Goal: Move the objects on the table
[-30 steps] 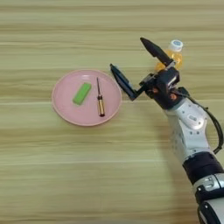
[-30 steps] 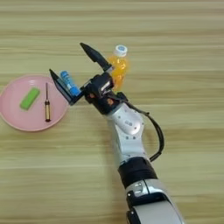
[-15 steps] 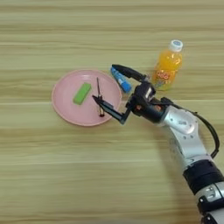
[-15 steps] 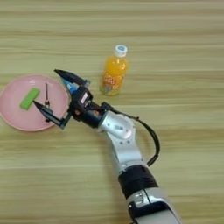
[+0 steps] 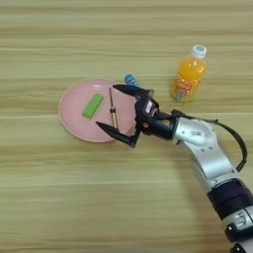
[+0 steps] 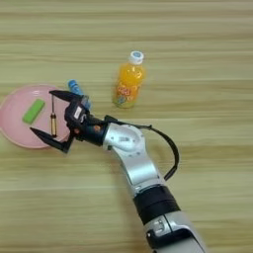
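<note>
left eye: tool spread wide over right side of pink plate, fingers straddling screwdriver, likely lining up grasp. green block flat on plate, left of it.

right eye: orange bottle upright on table, well clear of plate.

Around me I see the table, a broad surface of light-brown wood which fills the whole view, with long plank lines and fine grain running from left to right under soft, even light.
</note>
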You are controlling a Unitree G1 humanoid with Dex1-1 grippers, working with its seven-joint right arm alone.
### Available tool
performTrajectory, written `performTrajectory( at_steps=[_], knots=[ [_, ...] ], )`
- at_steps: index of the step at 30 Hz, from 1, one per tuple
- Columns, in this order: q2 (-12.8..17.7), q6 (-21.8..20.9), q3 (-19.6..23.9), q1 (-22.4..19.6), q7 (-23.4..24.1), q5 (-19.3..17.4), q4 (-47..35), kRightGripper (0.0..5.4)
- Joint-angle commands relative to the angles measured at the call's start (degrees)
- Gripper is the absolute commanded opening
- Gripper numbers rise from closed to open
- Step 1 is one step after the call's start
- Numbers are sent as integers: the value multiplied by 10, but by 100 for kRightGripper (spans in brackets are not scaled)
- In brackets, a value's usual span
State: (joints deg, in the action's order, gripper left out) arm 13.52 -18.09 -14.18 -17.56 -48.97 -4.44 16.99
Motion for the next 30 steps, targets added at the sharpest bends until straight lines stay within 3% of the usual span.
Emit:
performTrajectory(
  at_steps=[1,8,18,21,30],
  knots=[
    [-1,48,-14,-58,9,23,-21,535],
    [-32,195,-30,-88,16,32,-16,535],
    [-80,298,-7,-134,61,23,2,535],
    [-86,309,-4,-142,70,24,0,535],
    [-103,289,-10,-179,145,74,73,535]
  ],
)
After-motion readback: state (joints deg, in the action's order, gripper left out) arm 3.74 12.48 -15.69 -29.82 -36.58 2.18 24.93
